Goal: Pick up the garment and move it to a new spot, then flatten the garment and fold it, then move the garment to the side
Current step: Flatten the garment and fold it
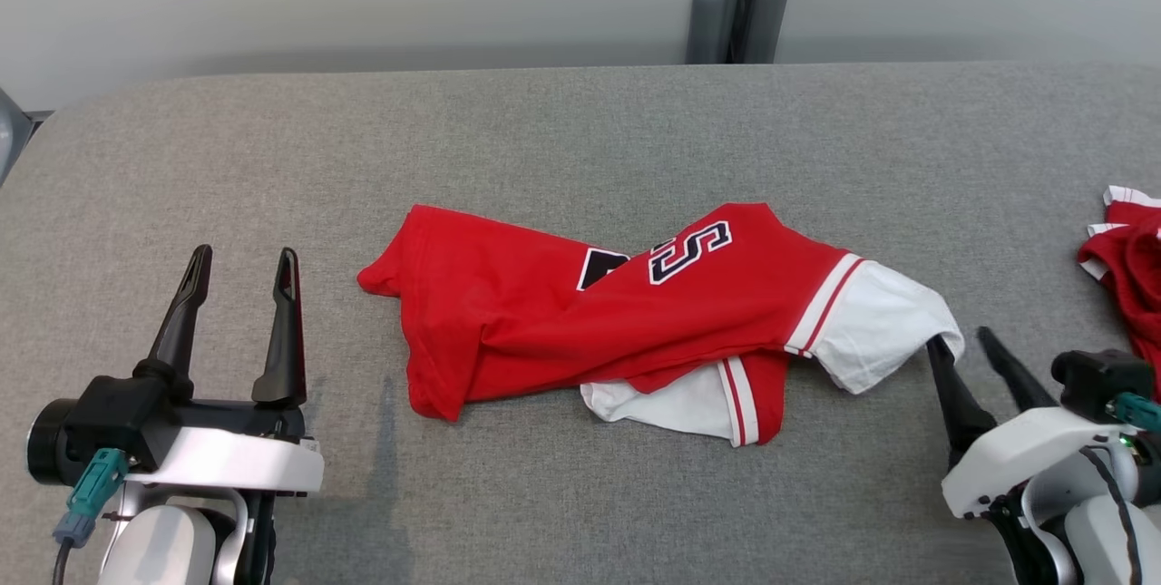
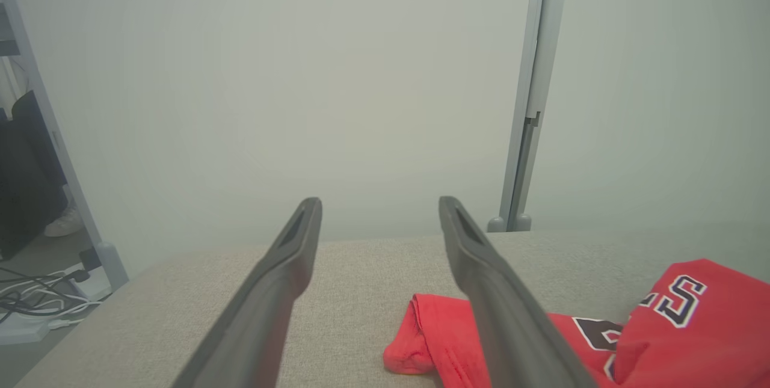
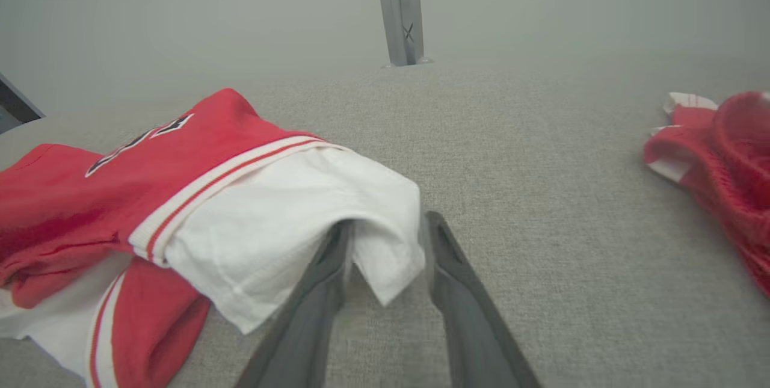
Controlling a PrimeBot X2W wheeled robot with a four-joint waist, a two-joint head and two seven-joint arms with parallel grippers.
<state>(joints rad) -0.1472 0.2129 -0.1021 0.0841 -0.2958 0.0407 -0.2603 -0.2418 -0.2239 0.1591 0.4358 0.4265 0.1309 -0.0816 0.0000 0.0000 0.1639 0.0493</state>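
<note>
Look at your left hand point(image 1: 245, 251): it has two long, dark fingers point(image 1: 181, 313), each tapering to a narrow tip with a shallow slot sunk in near the end. They rise from a black block point(image 1: 118, 417) that ends in a round black stub on the outer side. The block sits on a smooth white shell point(image 1: 236, 465). A teal connector point(image 1: 95, 481) plugs in under the block, with a grey cable point(image 1: 62, 567) trailing from it. The forearm point(image 1: 168, 549) below is pale grey. Your right hand point(image 1: 960, 338) is built alike, with dark tapered fingers, a white shell, a black block and a teal connector. Beside that connector you have a small green light point(image 1: 1127, 442), and a thin black cable point(image 1: 1111, 485) lies along the pale forearm.
</note>
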